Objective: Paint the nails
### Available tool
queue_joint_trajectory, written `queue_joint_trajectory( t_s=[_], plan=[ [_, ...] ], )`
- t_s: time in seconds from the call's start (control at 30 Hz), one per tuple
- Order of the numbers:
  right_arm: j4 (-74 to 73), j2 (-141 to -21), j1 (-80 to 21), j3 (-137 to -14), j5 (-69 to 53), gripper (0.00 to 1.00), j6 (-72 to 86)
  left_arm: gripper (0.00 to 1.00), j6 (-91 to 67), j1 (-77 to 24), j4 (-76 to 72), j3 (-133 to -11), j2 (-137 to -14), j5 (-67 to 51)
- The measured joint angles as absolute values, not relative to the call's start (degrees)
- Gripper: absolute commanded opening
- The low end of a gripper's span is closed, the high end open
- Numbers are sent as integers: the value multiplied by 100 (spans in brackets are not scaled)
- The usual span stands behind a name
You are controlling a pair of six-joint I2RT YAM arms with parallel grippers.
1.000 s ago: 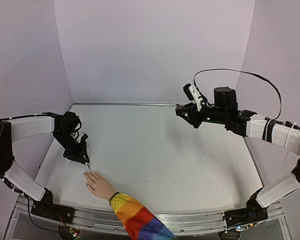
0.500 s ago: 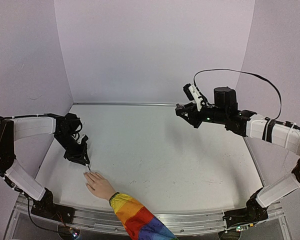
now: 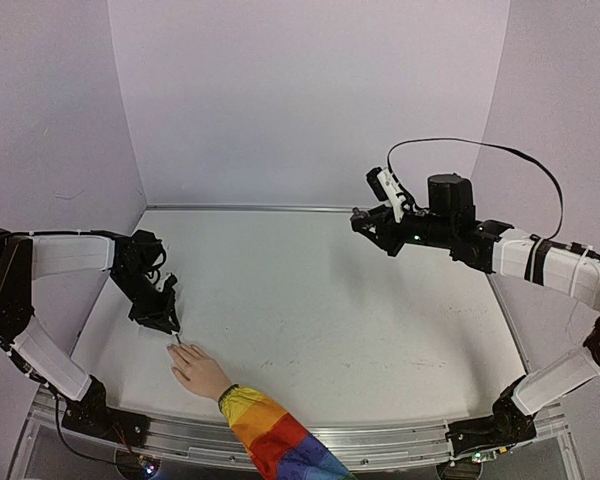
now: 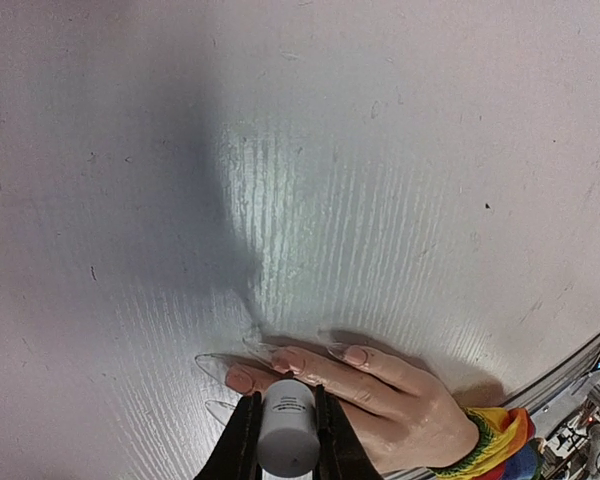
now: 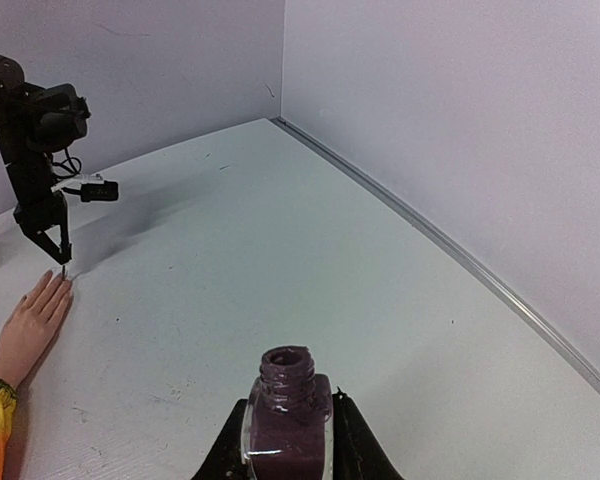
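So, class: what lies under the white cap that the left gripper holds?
The pale hand, fingers flat on the table, pinkish nails showing beside the cap. The cap itself hides the spot directly beneath it.

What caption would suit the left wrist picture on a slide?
Left gripper, shut on the white polish-brush cap, poised over the nails of a hand resting flat on the table.

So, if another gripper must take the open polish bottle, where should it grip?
Probably the bottle by its threaded neck, from above: the neck stands upright and free, while the right gripper covers both sides of the body.
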State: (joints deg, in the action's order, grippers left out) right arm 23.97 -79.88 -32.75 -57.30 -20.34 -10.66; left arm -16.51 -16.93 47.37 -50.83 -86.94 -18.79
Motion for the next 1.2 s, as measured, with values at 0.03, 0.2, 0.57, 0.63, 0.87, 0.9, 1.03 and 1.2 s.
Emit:
queue_joint_trajectory(
  t_s=[0.03,0.2,0.57,0.63,0.87,0.9,1.03,1.2],
  plan=[
    [2397,-7988,-3275,-5728,-2034,0,-1068,0,-1651,-1693,4735,-5083,-8696,-1876],
    [2397,-7988,-3275,-5730,-2034,0,-1066,0,-1651,-1693,4722,-5083,-8707,-1874],
    [2397,-7988,-3275,-5728,-2036,0,-1066,0,-1651,-1693,4683,-5081,-8711,-1872],
    [2397,-7988,-3275,-5730,-2038,0,-1066,0,-1651,-1693,4683,-5081,-8713,-1872],
    [2397,-7988,-3275,-5730,-2038,0,-1063,0,-1651,-1693,4644,-5081,-8759,-1872],
    [2397,-7988,-3275,-5728,-2038,0,-1063,0,-1651,-1693,4641,-5081,-8766,-1872],
    [2397,-7988,-3275,-5728,-2038,0,-1061,0,-1651,-1693,4644,-5081,-8790,-1870],
    [2397,-7988,-3275,-5728,-2038,0,-1059,0,-1651,-1693,4641,-5081,-8818,-1852]
  ],
)
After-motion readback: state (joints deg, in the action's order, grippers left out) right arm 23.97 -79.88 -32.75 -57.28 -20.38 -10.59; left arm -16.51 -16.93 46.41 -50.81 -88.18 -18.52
